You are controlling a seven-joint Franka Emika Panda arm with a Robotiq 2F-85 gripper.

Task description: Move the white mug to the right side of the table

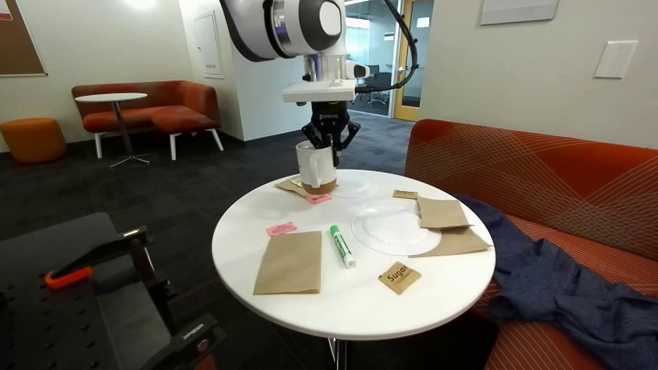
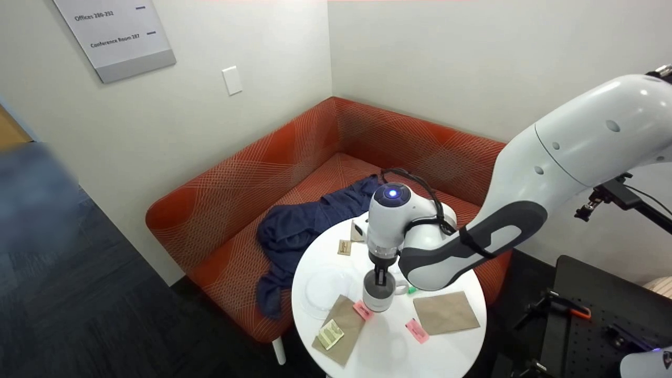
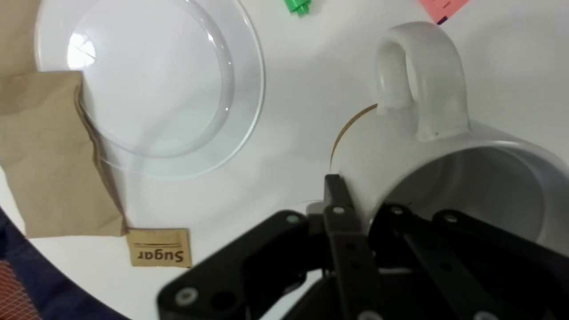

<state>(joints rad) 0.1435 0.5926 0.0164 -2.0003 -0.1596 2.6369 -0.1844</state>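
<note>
The white mug has a brown base band and hangs a little above the round white table. It is near the table's far side in that exterior view. My gripper is shut on the mug's wall, one finger inside and one outside. The mug and gripper also show in an exterior view, with the handle toward the arm. In the wrist view the mug is at the right, slightly tilted, opening toward the camera. The inner fingertip of the gripper is hidden inside the mug.
Clear plates, brown napkins, pink packets, sugar packets and a green-capped marker lie on the table. A red sofa with a dark blue cloth borders it.
</note>
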